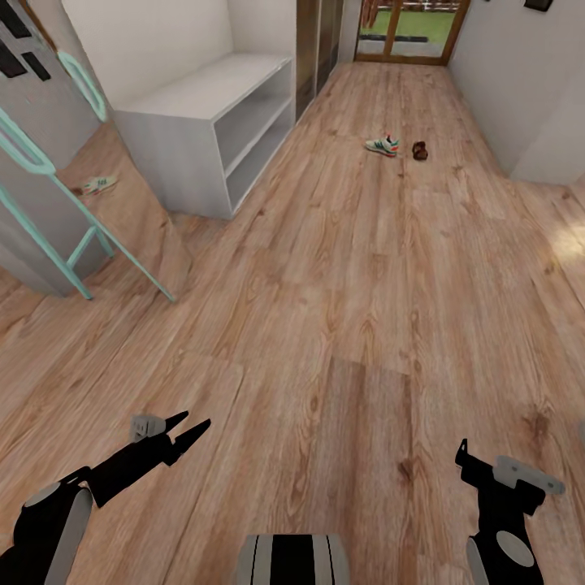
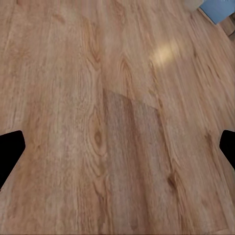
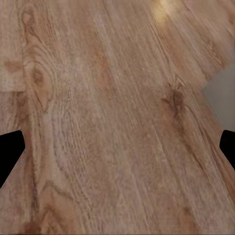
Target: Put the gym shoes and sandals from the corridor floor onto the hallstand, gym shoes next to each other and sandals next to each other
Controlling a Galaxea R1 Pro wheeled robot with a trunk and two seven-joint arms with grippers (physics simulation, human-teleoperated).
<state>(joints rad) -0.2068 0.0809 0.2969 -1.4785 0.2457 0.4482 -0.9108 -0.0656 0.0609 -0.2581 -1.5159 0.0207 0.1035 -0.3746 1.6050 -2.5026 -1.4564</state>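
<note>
Far down the corridor floor [image 1: 349, 268] lies one gym shoe [image 1: 382, 145], cream with green and red accents. One dark brown sandal [image 1: 419, 150] sits just to its right, a small gap between them. The white hallstand [image 1: 203, 106] stands against the left wall, its top and two open shelves bare. My left gripper [image 1: 195, 420] hangs open low at the near left, far from the shoes. At the near right is my right gripper [image 1: 463, 455], also open. Both wrist views show wide-apart fingertips [image 2: 10, 149] [image 3: 10, 149] over bare planks.
A teal-framed mirror [image 1: 89, 203] leans at the left, beside the hallstand, and reflects a sneaker. A glass door [image 1: 410, 32] closes the corridor's far end. A white wall corner [image 1: 544, 154] juts in at the right. Wide floor lies between me and the shoes.
</note>
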